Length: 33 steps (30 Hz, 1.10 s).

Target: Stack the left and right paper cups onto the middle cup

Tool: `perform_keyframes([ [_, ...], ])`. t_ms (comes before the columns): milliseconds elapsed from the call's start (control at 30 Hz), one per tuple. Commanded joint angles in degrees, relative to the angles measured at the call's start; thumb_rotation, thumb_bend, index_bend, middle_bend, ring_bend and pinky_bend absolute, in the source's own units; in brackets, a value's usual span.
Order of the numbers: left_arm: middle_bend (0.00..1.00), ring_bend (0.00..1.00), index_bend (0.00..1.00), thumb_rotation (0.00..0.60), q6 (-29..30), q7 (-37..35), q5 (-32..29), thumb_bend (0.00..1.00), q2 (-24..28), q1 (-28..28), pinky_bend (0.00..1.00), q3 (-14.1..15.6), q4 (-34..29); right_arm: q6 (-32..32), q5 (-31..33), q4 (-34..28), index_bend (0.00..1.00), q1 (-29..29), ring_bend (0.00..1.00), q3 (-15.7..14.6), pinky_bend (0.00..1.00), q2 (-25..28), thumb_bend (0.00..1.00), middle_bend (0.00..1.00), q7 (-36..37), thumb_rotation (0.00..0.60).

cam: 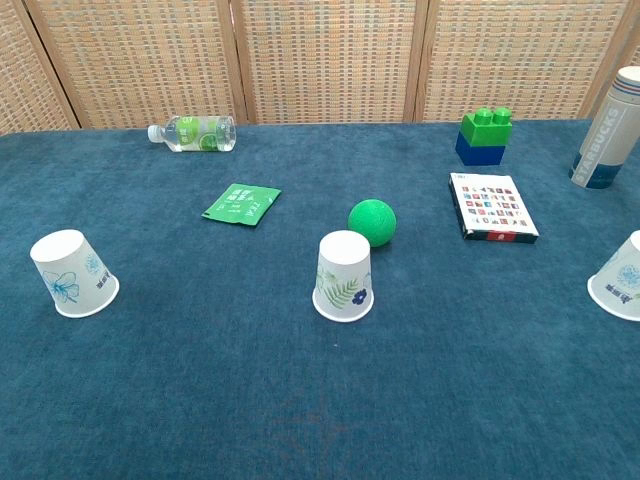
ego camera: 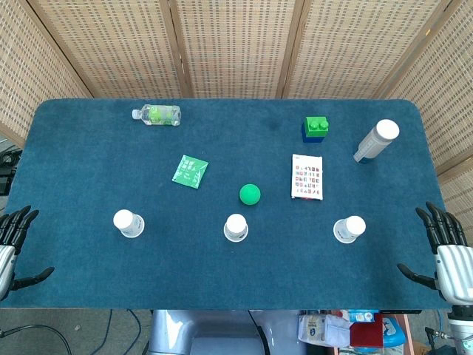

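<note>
Cups stand upside down in a row along the near part of the desk: the left cup, the middle cup and the right cup, well apart from one another, none yet stacked. The left robot hand and the right robot hand are seen at the desk's outer edges in the head view, fingers spread and nothing held; neither is shown in the chest view. An outer cup would best be taken first, gripped lightly around its wall so that the thin paper is not crushed, lifted straight up, carried over the middle cup and lowered squarely so that the rims nest. A green ball lies just behind the middle cup and could be knocked and set rolling if the approach is made from behind, so a sideways path is judged safer. The surface is a dark blue, carpet-like cloth, likely to grip the rims a little. Woven rattan screens close off the room behind.
</note>
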Motion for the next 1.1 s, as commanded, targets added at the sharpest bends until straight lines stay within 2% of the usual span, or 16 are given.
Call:
perform_keyframes([
  [33,0.00,0.00,0.00,0.600,0.3,-0.2,0.2,0.12,0.1,0.1,0.00,0.0,0.1,0.0,-0.1,0.1,0.00,0.0,0.00,-0.1,0.00,-0.1,0.00,0.00,-0.1,0.600],
  [267,0.00,0.00,0.00,0.600,1.3,-0.9,0.9,0.12,0.2,0.6,0.00,0.2,0.4,-0.6,0.4,0.1,0.00,0.2,0.00,0.0,0.00,-0.3,0.00,0.00,-0.6,0.600],
  [400,0.00,0.00,0.00,0.600,1.1,-0.7,1.0,0.11,0.1,0.4,0.00,0.1,0.5,-2.8,2.3,1.8,0.00,2.0,0.00,1.4,0.00,-0.9,0.00,0.00,-2.8,0.600],
  [567,0.00,0.00,0.00,0.600,1.8,0.8,0.7,0.11,-0.4,0.5,0.00,-0.4,0.1,-13.0,6.6,3.7,0.00,7.8,0.00,3.4,0.00,-0.8,0.00,0.00,-2.9,0.600],
  [733,0.00,0.00,0.00,0.600,1.3,1.2,-0.2,0.12,-0.6,0.5,0.00,-0.5,-0.1,-22.7,7.8,5.8,0.07,13.5,0.00,4.3,0.00,-1.6,0.06,0.04,3.7,0.600],
  [867,0.00,0.00,0.00,0.600,1.2,0.9,-1.2,0.11,-0.7,0.6,0.00,-0.9,0.0,-27.9,8.3,8.9,0.12,16.8,0.00,4.7,0.03,-3.4,0.11,0.11,8.0,0.600],
  [1100,0.00,0.00,0.00,0.600,0.0,0.9,-3.0,0.12,-1.0,0.1,0.00,-1.5,0.6,-34.3,11.3,13.2,0.17,20.0,0.05,4.0,0.10,-6.9,0.14,0.18,8.4,0.600],
])
